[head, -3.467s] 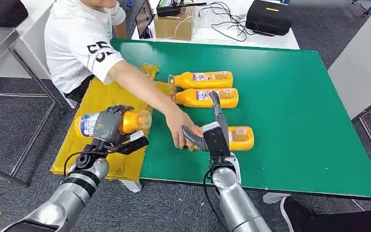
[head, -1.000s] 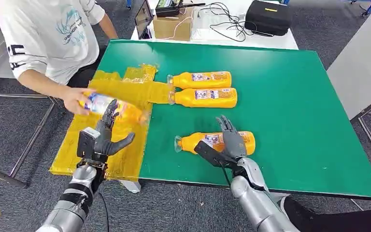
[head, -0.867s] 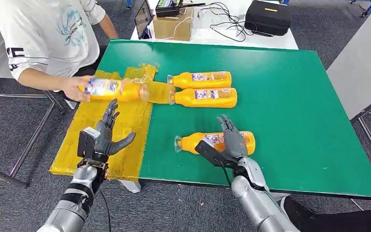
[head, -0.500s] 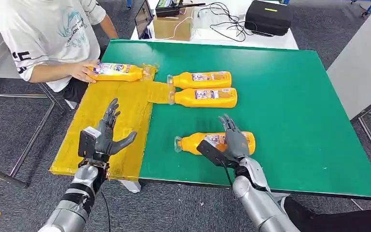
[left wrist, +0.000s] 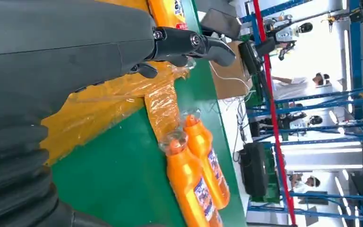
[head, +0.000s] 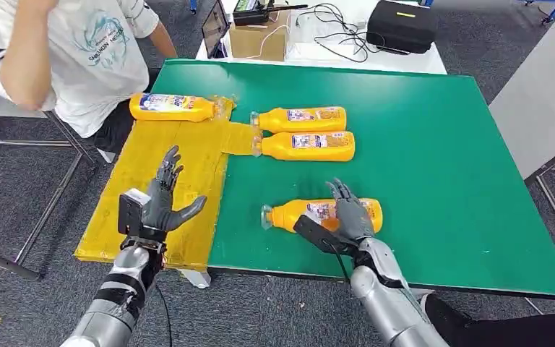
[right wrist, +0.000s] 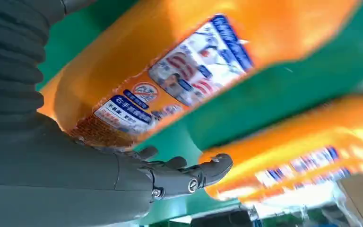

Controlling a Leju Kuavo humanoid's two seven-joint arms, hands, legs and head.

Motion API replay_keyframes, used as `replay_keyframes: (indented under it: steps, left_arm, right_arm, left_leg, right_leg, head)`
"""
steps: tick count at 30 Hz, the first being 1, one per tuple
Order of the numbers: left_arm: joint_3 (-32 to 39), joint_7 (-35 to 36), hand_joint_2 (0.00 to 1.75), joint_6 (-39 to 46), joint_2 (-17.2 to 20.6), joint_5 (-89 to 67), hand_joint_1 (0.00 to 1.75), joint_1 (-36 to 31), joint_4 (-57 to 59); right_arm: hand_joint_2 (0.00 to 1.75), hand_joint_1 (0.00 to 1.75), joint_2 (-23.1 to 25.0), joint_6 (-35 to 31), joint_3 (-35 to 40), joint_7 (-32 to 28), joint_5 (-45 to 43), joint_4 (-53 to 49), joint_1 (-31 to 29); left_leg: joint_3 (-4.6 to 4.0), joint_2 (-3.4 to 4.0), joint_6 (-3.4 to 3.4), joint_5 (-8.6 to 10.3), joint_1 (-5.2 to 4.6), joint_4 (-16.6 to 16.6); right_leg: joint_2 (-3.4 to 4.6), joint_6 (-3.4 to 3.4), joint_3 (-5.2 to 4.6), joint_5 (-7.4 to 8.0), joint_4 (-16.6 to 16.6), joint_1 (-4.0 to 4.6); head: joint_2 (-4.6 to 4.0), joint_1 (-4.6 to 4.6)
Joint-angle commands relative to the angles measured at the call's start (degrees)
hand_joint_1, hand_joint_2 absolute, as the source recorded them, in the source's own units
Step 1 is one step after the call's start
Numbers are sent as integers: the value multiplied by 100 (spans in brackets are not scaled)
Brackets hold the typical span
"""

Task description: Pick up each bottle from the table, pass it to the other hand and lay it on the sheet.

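Released by the person's hand (head: 25, 69) since half a second ago: bottle (head: 172, 107) lying at far edge of yellow sheet (head: 188, 155). Left hand (head: 160, 204) spread, holding nothing, over sheet's near part. Right hand (head: 347, 213) spread over near-edge bottle (head: 321, 214) on the green tabletop (head: 433, 144); contact unclear.

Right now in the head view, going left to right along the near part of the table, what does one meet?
Left robot hand, open over the yellow sheet → the sheet's right edge → cap end of the nearest orange bottle → right robot hand, spread over that bottle → bare green table.
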Motion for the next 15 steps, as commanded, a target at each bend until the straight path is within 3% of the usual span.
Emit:
replay_keyframes:
  steps: [1,15]
  left_arm:
    - [126,41,175,-165,-216,-330,0,-295,279]
    - [166,19,175,-251,-189,-330,0,-340,307]
  right_arm:
    - [175,0,-698,1211,336,510,498,561,-539]
    - [175,0,-764,1292,381,472,502,655,-635]
  left_leg:
    - [13,-4,-3,-7,1,4]
    - [28,-5,-5,-12,6,5]
  right_leg:
    - [-7,-5,16,-8,2,2]
    - [-12,-9,35,-13,0,8]
  head:
    - [-2,0]
    - [0,0]
